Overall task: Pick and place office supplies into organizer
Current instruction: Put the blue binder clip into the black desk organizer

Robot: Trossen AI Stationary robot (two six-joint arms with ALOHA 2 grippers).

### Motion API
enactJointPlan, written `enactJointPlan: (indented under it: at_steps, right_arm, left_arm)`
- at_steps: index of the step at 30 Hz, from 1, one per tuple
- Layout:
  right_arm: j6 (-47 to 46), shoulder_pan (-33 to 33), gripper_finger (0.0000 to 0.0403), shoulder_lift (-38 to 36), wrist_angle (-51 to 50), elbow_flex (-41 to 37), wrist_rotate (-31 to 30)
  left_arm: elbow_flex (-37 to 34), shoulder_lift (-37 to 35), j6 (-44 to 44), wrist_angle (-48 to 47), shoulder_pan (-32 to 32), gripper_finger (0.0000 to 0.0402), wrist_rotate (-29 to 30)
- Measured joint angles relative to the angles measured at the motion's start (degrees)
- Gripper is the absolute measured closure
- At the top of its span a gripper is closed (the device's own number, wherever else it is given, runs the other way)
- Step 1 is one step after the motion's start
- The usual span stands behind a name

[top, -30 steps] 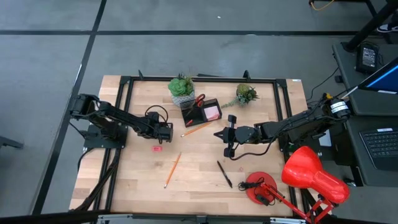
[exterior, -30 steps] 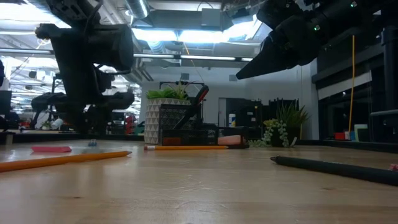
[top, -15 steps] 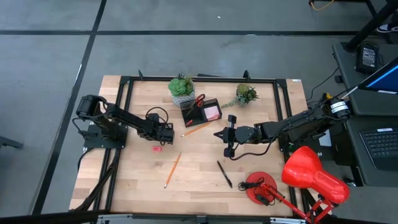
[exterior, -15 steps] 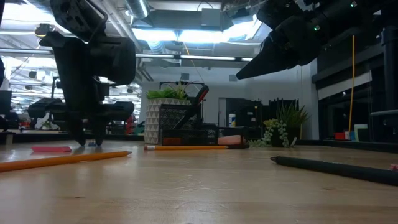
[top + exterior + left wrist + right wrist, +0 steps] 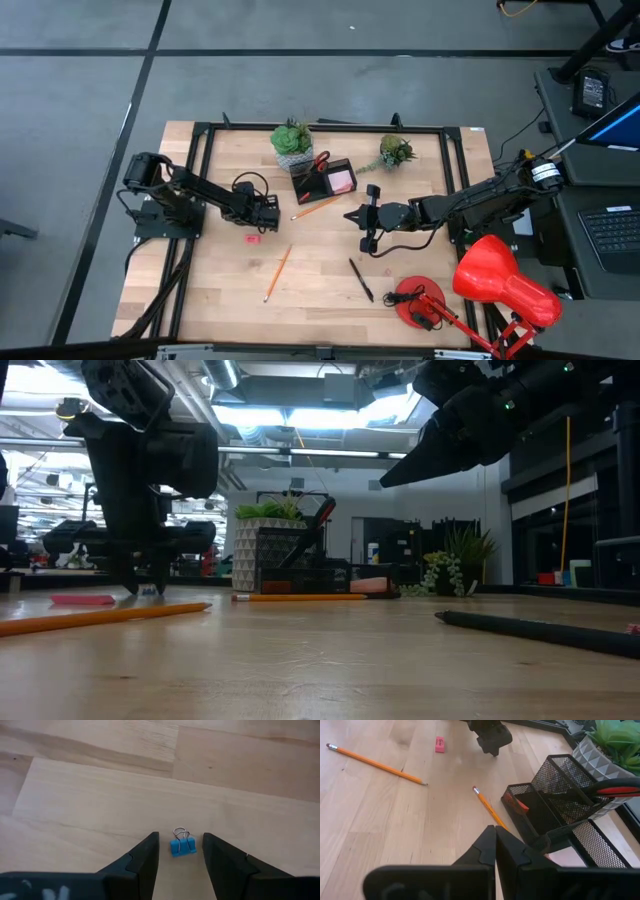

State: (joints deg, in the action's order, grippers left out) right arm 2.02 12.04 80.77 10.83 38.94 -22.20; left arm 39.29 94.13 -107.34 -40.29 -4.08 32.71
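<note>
Wood planks of the pale table (image 5: 320,290) carry, from above, two orange pencils, one (image 5: 277,273) lying loose and one (image 5: 318,207) just beside the black mesh organizer (image 5: 325,178), plus one black pen (image 5: 360,279) and one small pink eraser (image 5: 252,238); red scissor handles (image 5: 321,160) and a pink sticky-note pad (image 5: 342,181) sit in the organizer, between two green potted plants, and a red desk lamp (image 5: 500,280) reaches out over the table's edge. At table height, the left gripper (image 5: 143,586) reaches down to the wood, while the organizer sits behind a pencil. Past the left wrist, open fingers (image 5: 145,862) flank one small blue binder clip (image 5: 182,845) without touching it. From the right wrist, the right gripper (image 5: 495,845), jaws pressed together and empty, hangs above the table near the organizer, hiding part of one pencil.
</note>
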Motion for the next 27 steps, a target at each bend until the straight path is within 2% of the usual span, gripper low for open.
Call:
enactJointPlan:
  at_steps: [13,27]
  right_arm:
    - [0.0,0.0,0.0393,0.0,0.0,0.0,0.0]
    - [0.0,0.0,0.0393,0.0,0.0,0.0,0.0]
  left_arm:
    - [0.0,0.0,1.5,0.0,0.0,0.0257,-1.0]
    - [0.0,0.0,2.1,-0.4,0.1,0.0318,-1.4]
